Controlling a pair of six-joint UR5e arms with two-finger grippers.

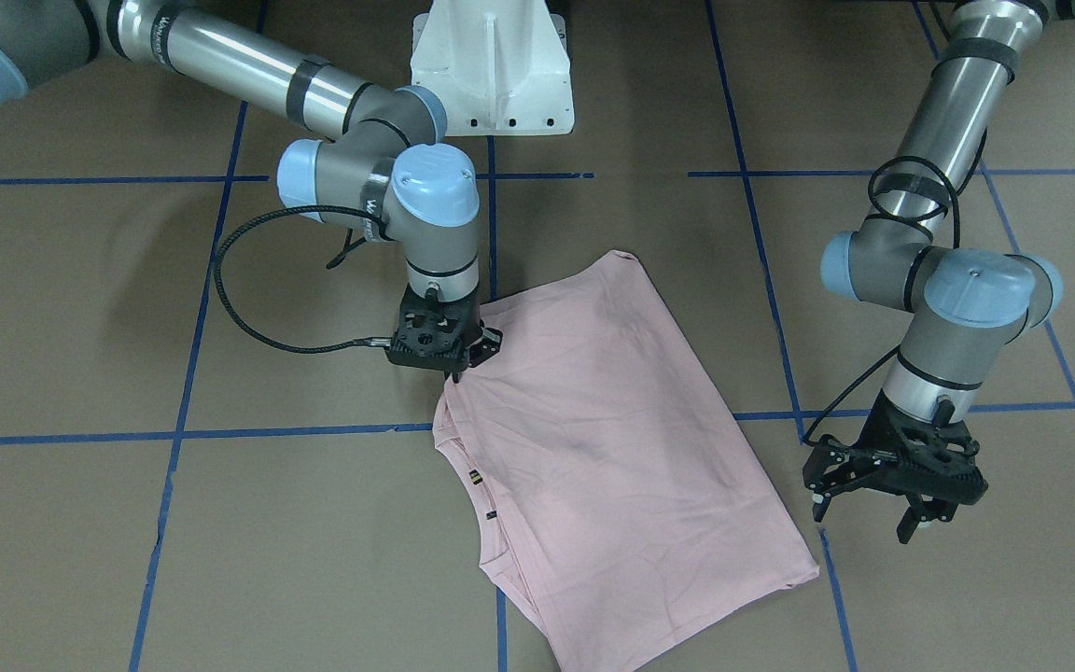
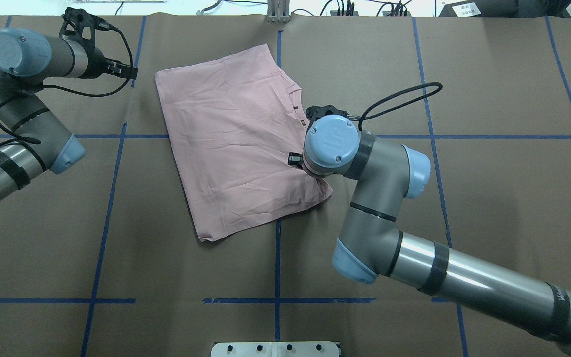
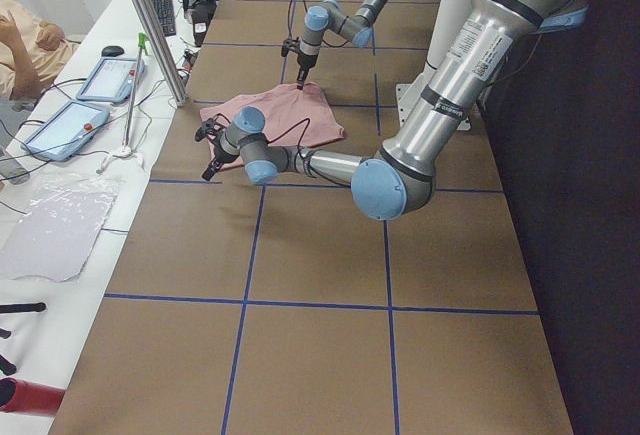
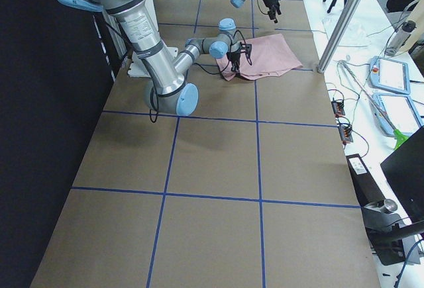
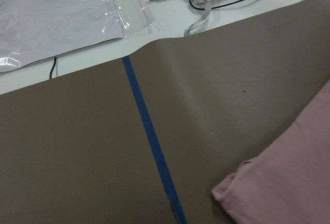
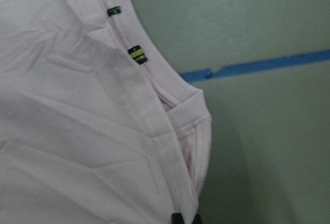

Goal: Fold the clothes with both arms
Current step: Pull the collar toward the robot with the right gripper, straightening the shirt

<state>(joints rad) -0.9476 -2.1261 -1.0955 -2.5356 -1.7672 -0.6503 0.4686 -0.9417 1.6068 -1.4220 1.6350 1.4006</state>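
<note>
The pale pink T-shirt lies folded on the brown table, plain side up, with its collar edge and small striped tags facing the right arm. My right gripper points down at the shirt's edge near the collar. In the right wrist view its tips are closed on the edge of the T-shirt. My left gripper hangs open and empty above bare table, just off the shirt's far corner. The left wrist view catches that corner of the T-shirt.
Blue tape lines grid the table. The white pedestal stands at the robot's side. Beyond the far edge lie a plastic sheet, tablets, cables and a metal post. A person's arm shows there.
</note>
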